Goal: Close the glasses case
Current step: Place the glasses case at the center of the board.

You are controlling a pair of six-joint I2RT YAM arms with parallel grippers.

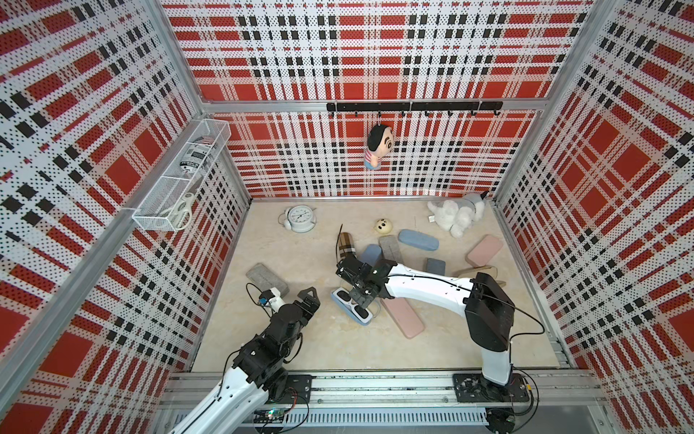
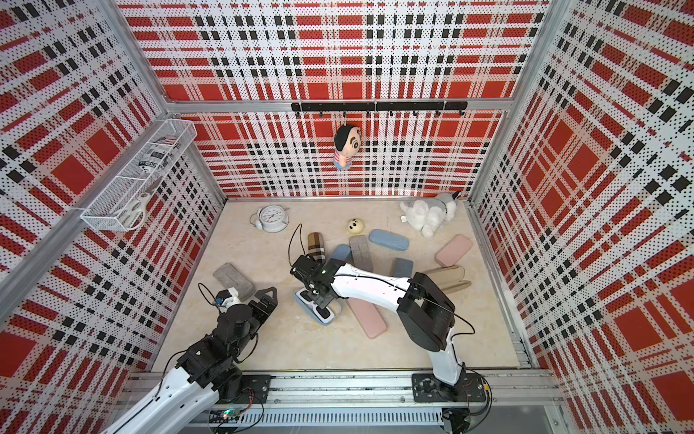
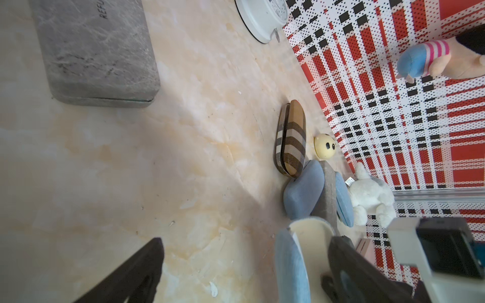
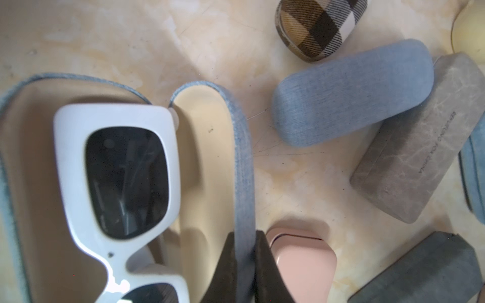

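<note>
The glasses case (image 1: 340, 298) (image 2: 303, 300) is blue fabric with a cream lining and lies open mid-table. White sunglasses (image 4: 118, 118) (image 1: 356, 310) rest in its base. In the right wrist view the lid (image 4: 242, 157) stands raised on edge. My right gripper (image 4: 245, 236) (image 1: 362, 297) (image 2: 319, 297) is shut on the lid's rim, one finger inside and one outside. My left gripper (image 1: 310, 297) (image 2: 268, 297) (image 3: 248, 242) hovers open just left of the case, with nothing between its fingers. The case's end (image 3: 291, 262) shows near one left finger.
A pink case (image 1: 403, 317) lies right beside the open case. A grey case (image 1: 266, 278) sits behind the left gripper. A plaid case (image 1: 346, 244), blue (image 1: 418, 239) and grey (image 1: 390, 248) cases cluster behind. A clock (image 1: 299, 218), yellow ball (image 1: 382, 225) and plush dog (image 1: 456, 214) line the back.
</note>
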